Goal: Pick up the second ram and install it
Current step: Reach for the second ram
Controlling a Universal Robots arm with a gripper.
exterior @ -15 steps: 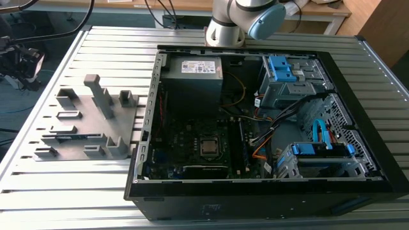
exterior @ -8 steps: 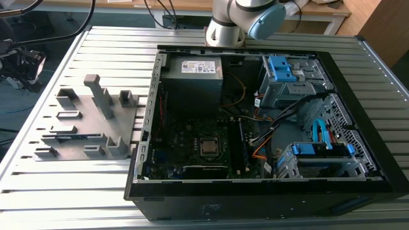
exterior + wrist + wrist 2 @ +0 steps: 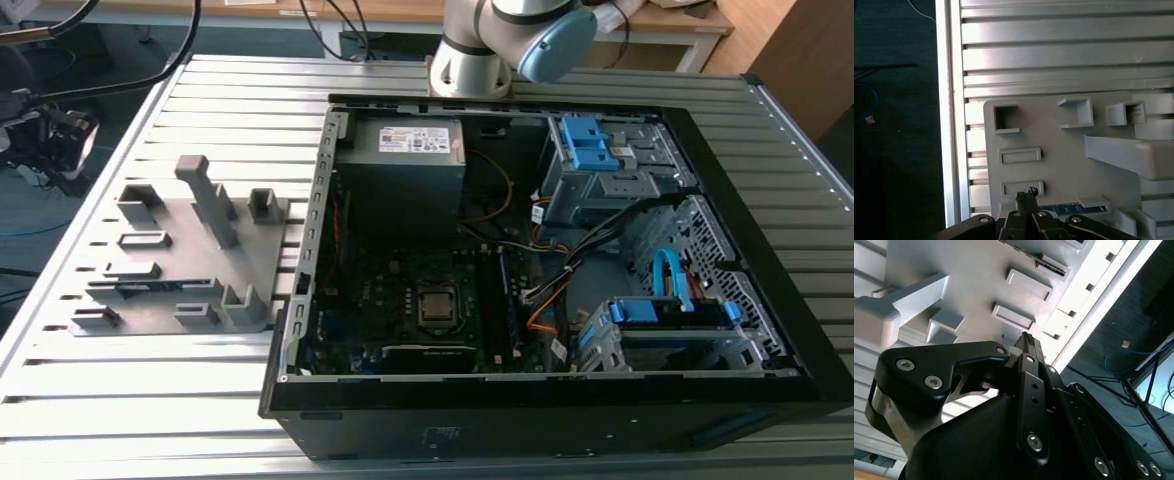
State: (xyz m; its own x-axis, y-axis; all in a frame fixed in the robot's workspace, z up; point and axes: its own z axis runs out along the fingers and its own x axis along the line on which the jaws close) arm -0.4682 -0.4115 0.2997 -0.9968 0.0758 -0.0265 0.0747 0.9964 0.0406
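While the pincer (image 3: 1027,193) is hovering above the grey fixture (image 3: 1054,165) with its tips pressed together, gripping nothing, the second ram (image 3: 1070,208) is sitting in a fixture slot just beside them — a bluish strip. The slatted metal surface (image 3: 160,400) is carrying the fixture and the open computer case (image 3: 534,420) — dark floor (image 3: 894,150) is showing past its edge, and a wooden desk (image 3: 254,8) is standing behind.

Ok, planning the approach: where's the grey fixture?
The grey fixture sits on the slatted table, at the exterior view's left of the open computer case.
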